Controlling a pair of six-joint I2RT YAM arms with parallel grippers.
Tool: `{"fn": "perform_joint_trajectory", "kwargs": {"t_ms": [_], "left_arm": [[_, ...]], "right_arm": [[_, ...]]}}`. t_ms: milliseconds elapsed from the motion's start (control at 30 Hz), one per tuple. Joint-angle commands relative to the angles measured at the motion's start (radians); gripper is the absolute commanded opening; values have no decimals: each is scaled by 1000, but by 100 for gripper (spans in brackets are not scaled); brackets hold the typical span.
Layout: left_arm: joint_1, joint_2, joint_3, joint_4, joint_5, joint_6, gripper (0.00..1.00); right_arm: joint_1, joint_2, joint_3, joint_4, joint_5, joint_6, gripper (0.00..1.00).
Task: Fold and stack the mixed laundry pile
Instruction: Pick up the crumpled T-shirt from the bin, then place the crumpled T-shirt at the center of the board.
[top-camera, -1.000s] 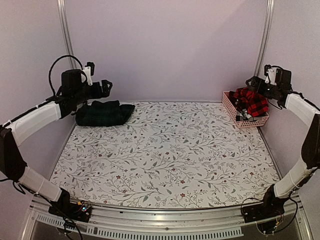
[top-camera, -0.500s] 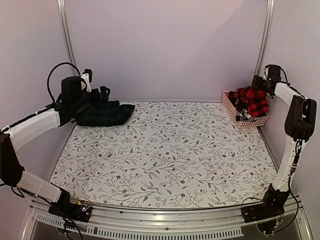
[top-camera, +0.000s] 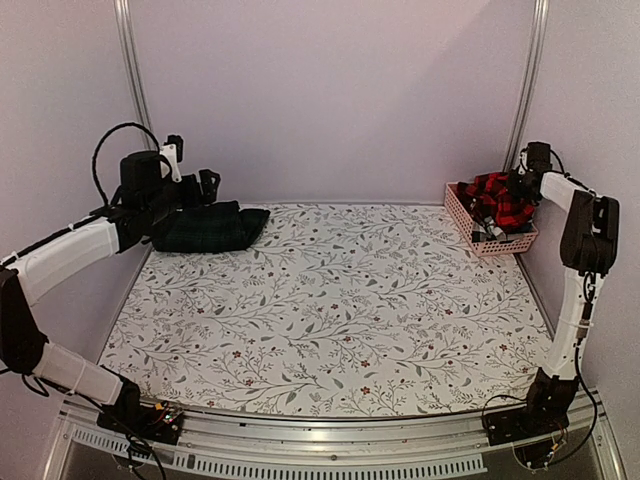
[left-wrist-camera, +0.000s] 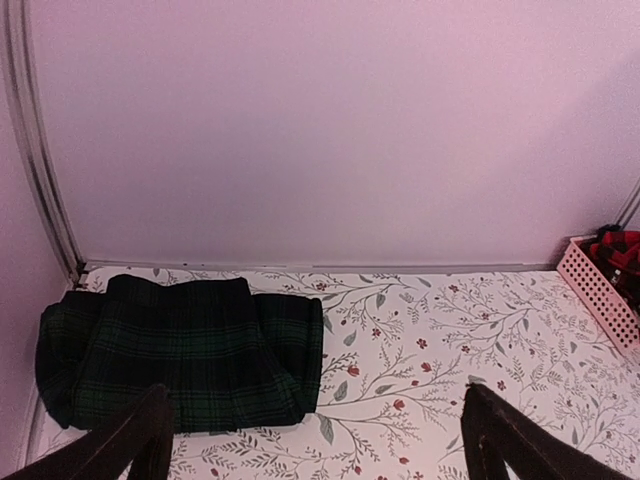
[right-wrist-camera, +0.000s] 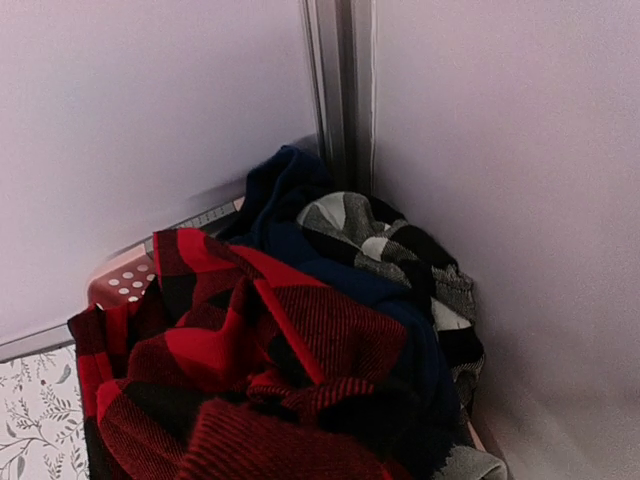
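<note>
While the left gripper hangs wide open and empty by the folded green tartan piece, the right gripper is clenched at the red checked shirt heaped in the pink basket; whether it pinches cloth cannot be told. That green tartan piece lies well apart from the basket across the table cloth, its long side pointing toward the basket. A navy garment and a grey checked garment crowd the basket behind the shirt.

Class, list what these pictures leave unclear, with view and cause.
1. Right gripper: fingers outside the right wrist view; too small in the top view to show whether it grips the red checked shirt.
2. Clothes lower in the pink basket: hidden under that shirt, right wrist view.
3. Same basket: cut off at the left wrist view's right edge.
</note>
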Motion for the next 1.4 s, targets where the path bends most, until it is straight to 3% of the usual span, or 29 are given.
{"fn": "perform_joint_trajectory", "kwargs": {"t_ms": [0,200,500,800,1067,1367], "left_arm": [[-12,24,15,1,15,-3,100],[-12,34,18,-14,32,-27,100],[-12,33,12,-19,43,-50,100],[-12,1,1,-27,52,-71,100],[-9,-40,-7,-37,43,-91,100],[-8,-42,22,-51,16,-100,100]], "right_arm": [[-1,-166,35,78,-10,-2,0],[-2,-303,-33,230,-50,-9,0],[31,-380,-1,357,-298,89,0],[186,-399,176,335,-438,102,0],[414,-426,259,318,-547,120,0],[551,-417,270,500,-757,389,0]]}}
